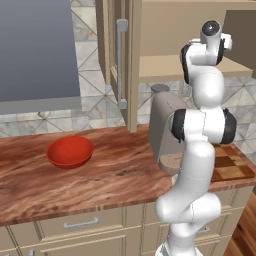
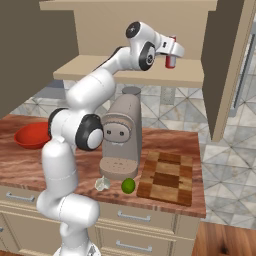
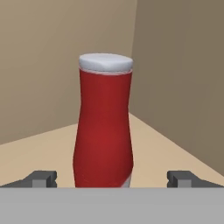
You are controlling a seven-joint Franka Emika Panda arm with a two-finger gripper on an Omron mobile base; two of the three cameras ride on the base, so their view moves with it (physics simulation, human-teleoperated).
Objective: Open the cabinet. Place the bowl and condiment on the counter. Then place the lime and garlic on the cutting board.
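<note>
Inside the open cabinet [image 2: 150, 30], on its lower shelf [image 2: 100, 70], the condiment [image 3: 104, 127] stands upright: a slim red bottle with a white cap. In the hand view it rises between the two fingertips [image 3: 41, 178], one on each side, with clear space between each tip and the bottle. The hand [image 2: 171, 55] is fully open and grips nothing. In the right base view the hand is level with the bottle, which shows just past it near the shelf's right end.

The arm reaches up from the base and into the cabinet opening. The cabinet door [image 1: 117, 65] is swung out to the left, its long vertical silver handle [image 1: 121, 62] facing the room; a second door [image 2: 227, 65] stands open on the right.

Below, on the reddish-brown counter [image 1: 110, 175], the bowl [image 1: 70, 151] sits upright towards the left, glossy red and well apart from the other items. A grey coffee machine [image 2: 121, 137] stands against the middle of the counter, under the shelf. In front of its base, near the counter's front edge, lie the garlic [image 2: 102, 183] and the lime [image 2: 128, 185], close together, garlic to the left. Just beside the lime, to its right, lies the cutting board [image 2: 167, 177], a checkered rectangle flat on the counter with nothing on it.

Beige drawers [image 1: 80, 225] with short horizontal handles run beneath the counter. A grey range hood [image 1: 37, 52] hangs on the tiled wall above the bowl's end.
</note>
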